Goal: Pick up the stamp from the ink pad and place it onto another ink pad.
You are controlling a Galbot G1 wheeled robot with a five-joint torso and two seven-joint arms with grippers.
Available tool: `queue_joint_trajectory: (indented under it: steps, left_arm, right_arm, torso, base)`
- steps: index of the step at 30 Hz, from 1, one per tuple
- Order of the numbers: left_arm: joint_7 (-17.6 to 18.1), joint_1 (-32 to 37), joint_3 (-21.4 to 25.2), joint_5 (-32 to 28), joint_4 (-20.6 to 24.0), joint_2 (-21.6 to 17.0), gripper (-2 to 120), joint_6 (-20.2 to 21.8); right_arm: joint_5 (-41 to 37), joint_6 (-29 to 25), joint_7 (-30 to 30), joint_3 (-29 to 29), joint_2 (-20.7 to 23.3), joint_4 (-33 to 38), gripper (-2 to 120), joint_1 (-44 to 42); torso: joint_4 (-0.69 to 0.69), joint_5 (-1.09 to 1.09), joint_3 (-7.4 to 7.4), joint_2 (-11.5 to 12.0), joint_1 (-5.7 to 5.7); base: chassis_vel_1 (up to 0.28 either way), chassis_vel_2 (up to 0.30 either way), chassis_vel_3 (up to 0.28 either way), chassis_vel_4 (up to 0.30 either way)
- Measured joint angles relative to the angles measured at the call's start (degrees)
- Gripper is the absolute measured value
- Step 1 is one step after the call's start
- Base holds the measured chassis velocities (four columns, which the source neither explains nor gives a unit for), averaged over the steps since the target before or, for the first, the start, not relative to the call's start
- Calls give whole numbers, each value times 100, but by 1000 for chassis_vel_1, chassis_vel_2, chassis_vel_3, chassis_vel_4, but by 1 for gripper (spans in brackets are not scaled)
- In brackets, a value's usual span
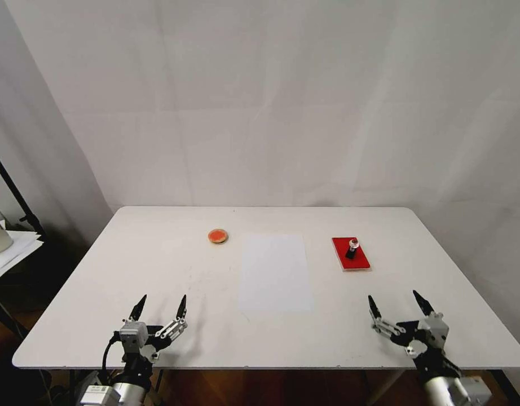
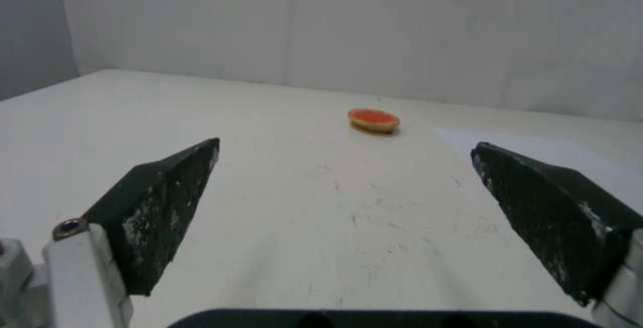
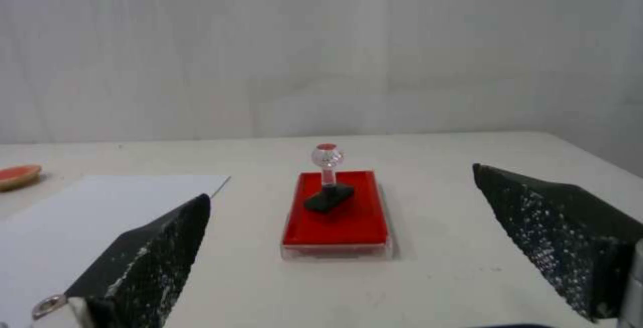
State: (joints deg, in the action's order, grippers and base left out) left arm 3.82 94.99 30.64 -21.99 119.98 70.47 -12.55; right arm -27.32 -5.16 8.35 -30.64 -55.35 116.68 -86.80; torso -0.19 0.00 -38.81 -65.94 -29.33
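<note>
The stamp (image 1: 352,248) (image 3: 327,185), black-bodied with a shiny knob on top, stands upright on the red rectangular ink pad (image 1: 350,254) (image 3: 335,215) at the table's right. The other ink pad (image 1: 217,236) (image 2: 373,119) (image 3: 18,175), small, round, orange-red with a tan rim, lies to the left of the middle. My right gripper (image 1: 396,302) (image 3: 341,222) hovers open near the front edge, in line with the red pad and well short of it. My left gripper (image 1: 161,305) (image 2: 345,177) is open near the front left edge, facing the round pad from a distance.
A white sheet of paper (image 1: 274,273) lies flat between the two pads on the white table (image 1: 158,265). A white backdrop hangs behind. A dark stand and papers (image 1: 12,242) sit off the table's left side.
</note>
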Motion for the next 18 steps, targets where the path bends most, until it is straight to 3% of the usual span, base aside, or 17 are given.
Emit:
queue_joint_trajectory:
  steps: [5,8,18]
  left_arm:
    - [0,0,0,0,0,0,100,0]
    - [0,0,0,0,0,0,100,0]
    - [0,-1,0,0,0,-1,100,0]
  right_arm:
    - [-494,341,-190,566,842,-599,100,880]
    - [-875,513,-241,896,1101,-806,100,1325]
    - [-1700,794,-283,2082,1059,-1858,100,3125]
  torso:
    - [-3,-1,-1,0,-1]
    - [-3,-4,0,0,0]
    - [-2,-3,0,0,-1]
  base:
    - [0,0,0,0]
    - [0,0,0,0]
    - [0,0,0,0]
